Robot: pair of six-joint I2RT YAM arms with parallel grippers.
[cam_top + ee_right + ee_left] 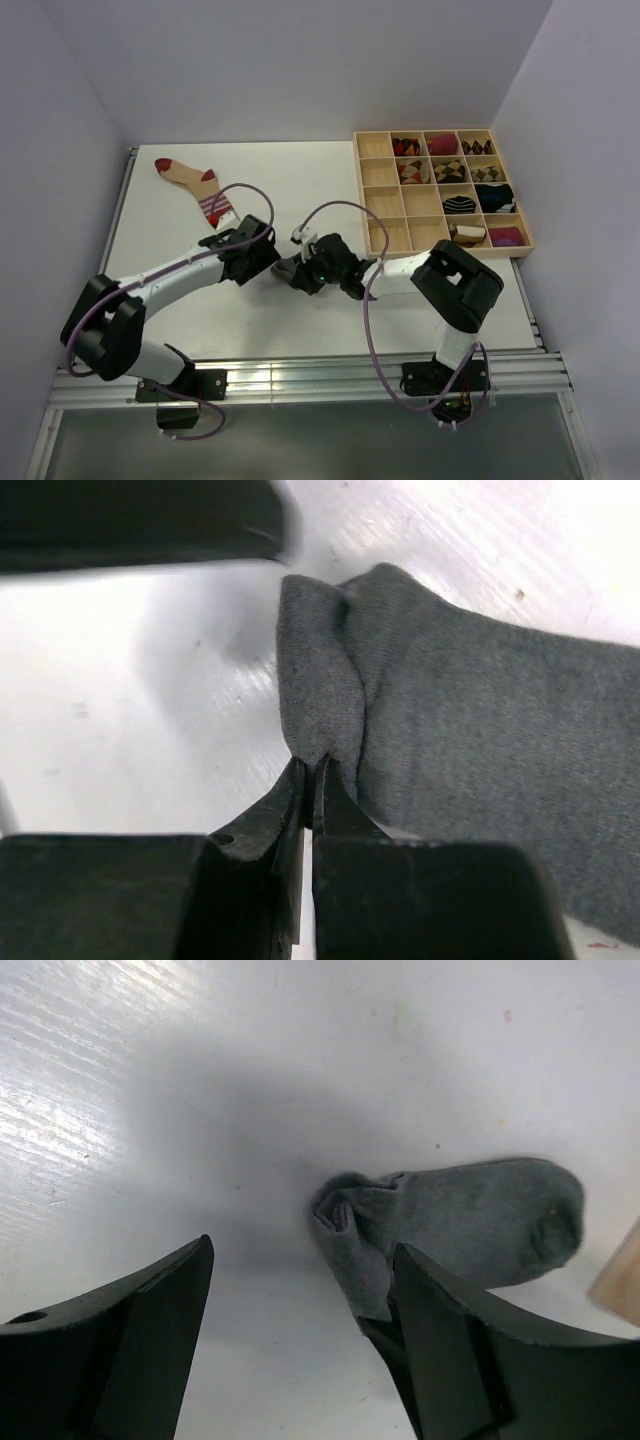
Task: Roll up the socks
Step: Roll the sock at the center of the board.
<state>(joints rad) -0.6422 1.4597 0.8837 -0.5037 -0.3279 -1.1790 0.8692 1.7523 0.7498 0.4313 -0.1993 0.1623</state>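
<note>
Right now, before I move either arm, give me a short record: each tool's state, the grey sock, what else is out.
grey sock: on the table, one end folded over
right tool: shut on that folded edge
left tool: open, over the folded end
beige sock: flat, far left, untouched
wooden tray: far right, holding rolled bundles

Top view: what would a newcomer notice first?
Mid-table, the right claw is pinched shut on a folded edge of the grey sock, with the left claw open beside it. A wooden tray of rolled socks sits back right; a beige sock lies back left.
</note>
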